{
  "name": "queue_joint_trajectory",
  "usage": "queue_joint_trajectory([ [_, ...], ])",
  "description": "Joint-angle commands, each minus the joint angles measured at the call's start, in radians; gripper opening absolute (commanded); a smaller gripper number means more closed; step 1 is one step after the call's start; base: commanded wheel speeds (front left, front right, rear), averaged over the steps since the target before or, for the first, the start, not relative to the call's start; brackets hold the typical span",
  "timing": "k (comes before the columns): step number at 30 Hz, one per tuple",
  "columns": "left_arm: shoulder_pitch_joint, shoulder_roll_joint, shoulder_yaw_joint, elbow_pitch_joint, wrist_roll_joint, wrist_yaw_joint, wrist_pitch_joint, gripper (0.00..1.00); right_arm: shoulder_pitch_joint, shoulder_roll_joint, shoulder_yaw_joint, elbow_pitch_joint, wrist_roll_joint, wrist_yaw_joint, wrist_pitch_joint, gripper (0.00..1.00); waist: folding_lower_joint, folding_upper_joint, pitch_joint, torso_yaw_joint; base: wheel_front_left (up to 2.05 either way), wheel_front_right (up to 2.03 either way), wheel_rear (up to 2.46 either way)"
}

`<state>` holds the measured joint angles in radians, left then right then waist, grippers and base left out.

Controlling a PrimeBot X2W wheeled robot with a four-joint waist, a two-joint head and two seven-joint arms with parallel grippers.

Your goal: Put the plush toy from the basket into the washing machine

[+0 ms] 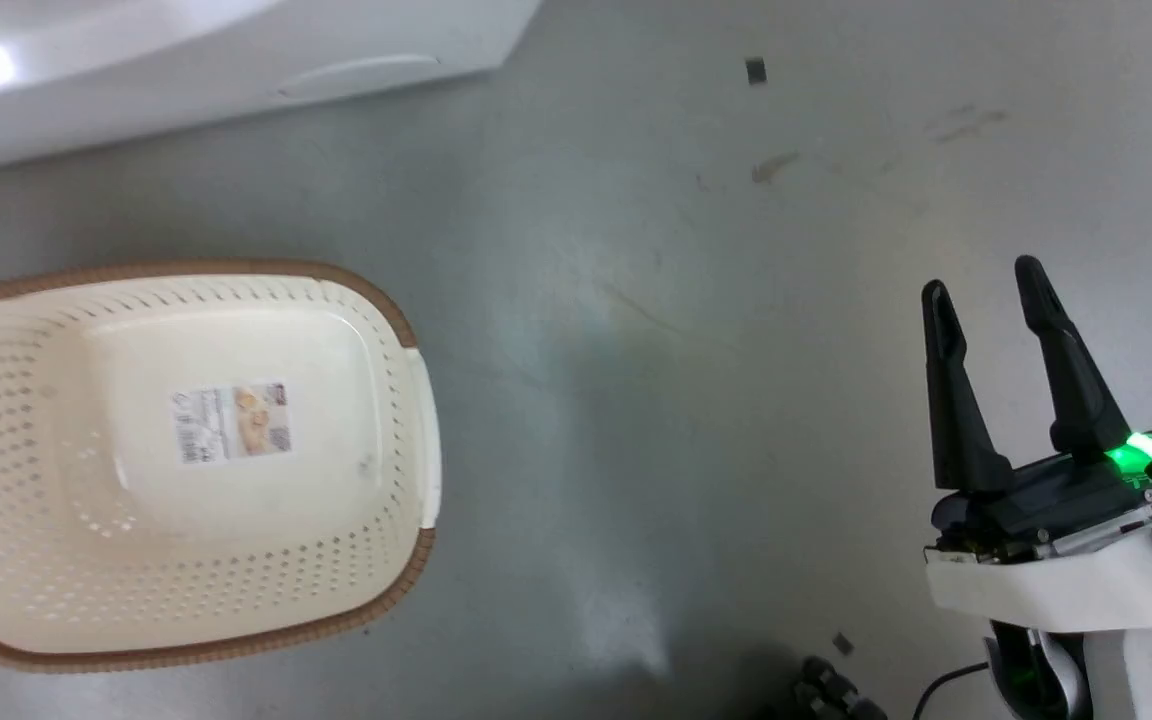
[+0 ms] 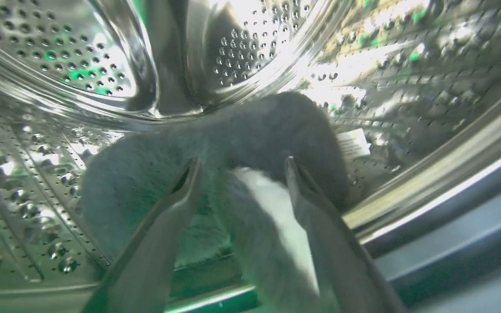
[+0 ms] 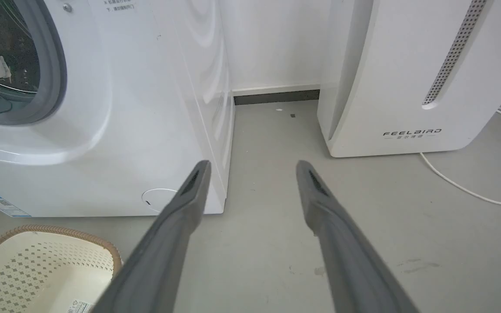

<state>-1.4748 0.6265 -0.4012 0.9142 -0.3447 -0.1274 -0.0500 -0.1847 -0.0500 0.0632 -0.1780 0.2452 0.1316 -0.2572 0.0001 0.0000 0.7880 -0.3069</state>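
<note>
Grey floor (image 1: pixel 686 350) carries the cream oval basket (image 1: pixel 391 420), a product label (image 1: pixel 232 422) on its inside bottom. The washing machine's (image 3: pixel 102 130) perforated steel drum (image 2: pixel 59 56) holds the plush toy (image 2: pixel 255 130): long dark fur, a white patch, a small white tag (image 2: pixel 354 144). The left gripper (image 2: pixel 242 161) is released, fingers spread before the toy. The right gripper (image 1: pixel 982 278) is spread above the floor.

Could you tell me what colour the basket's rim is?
The basket has a brown, woven-look rim; the head view shows it best.
</note>
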Motion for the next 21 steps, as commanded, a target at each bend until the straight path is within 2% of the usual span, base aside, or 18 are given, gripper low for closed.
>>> queue_joint_trajectory([
  [1,0.086,-0.049,0.019,0.048,-0.042,0.005,-0.102,1.0,-0.004,0.0,-0.021,0.015,-0.036,-0.001,-0.005,1.0,-0.0001,0.0,-0.117,0.054,0.0,0.0,0.0],
  [6,0.207,-0.115,0.019,0.062,-0.08,0.001,-0.191,1.0,0.015,0.0,-0.049,0.028,-0.078,-0.001,-0.005,1.0,-0.0001,0.0,-0.235,0.108,0.0,0.0,0.0],
  [10,0.32,-0.165,0.049,-0.003,-0.11,0.006,-0.21,1.0,0.043,0.0,-0.068,0.039,-0.109,-0.001,-0.005,1.0,-0.0001,0.0,-0.324,0.155,0.0,0.0,0.0],
  [17,0.626,-0.249,0.184,-0.32,-0.103,0.077,-0.212,1.0,0.096,0.0,-0.087,0.057,-0.141,-0.001,-0.005,1.0,-0.0001,0.0,-0.462,0.224,0.0,0.0,0.0],
  [18,0.723,-0.27,0.216,-0.404,-0.084,0.095,-0.212,1.0,0.11,0.0,-0.09,0.063,-0.143,-0.001,-0.005,1.0,-0.0001,0.0,-0.494,0.238,0.0,0.0,0.0],
  [21,0.863,-0.311,0.264,-0.52,-0.063,0.114,-0.212,1.0,0.131,0.0,-0.097,0.07,-0.144,-0.001,-0.005,1.0,-0.0001,0.0,-0.534,0.257,0.0,0.0,0.0],
])
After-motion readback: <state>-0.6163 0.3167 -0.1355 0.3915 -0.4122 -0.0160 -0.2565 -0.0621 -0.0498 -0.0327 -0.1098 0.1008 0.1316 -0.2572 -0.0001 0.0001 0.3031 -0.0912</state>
